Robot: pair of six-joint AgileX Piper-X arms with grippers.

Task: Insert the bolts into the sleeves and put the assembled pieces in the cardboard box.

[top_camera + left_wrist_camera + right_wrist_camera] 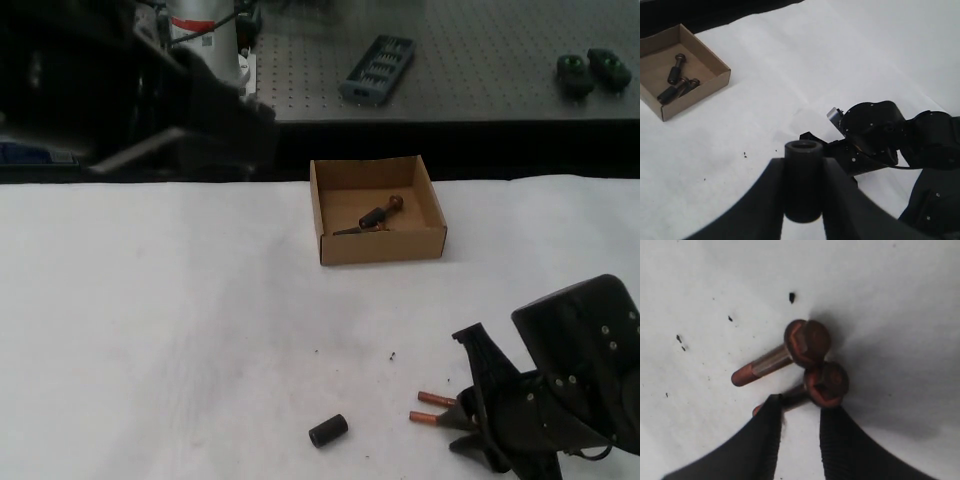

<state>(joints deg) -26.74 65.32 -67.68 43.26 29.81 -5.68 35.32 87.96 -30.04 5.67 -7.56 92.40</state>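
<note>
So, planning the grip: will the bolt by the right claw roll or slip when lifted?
Likely stiff and heavy: the bolt looks metal. Its round shank could slip or roll, though the wide head should limit rolling. It seems to touch the other bolt, which may shift.

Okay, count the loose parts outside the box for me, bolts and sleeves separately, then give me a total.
Bolts: 2, both on the cloth at the right gripper.
Sleeves: 2, one lying on the cloth, one held in the left gripper.
Total: 4
</note>
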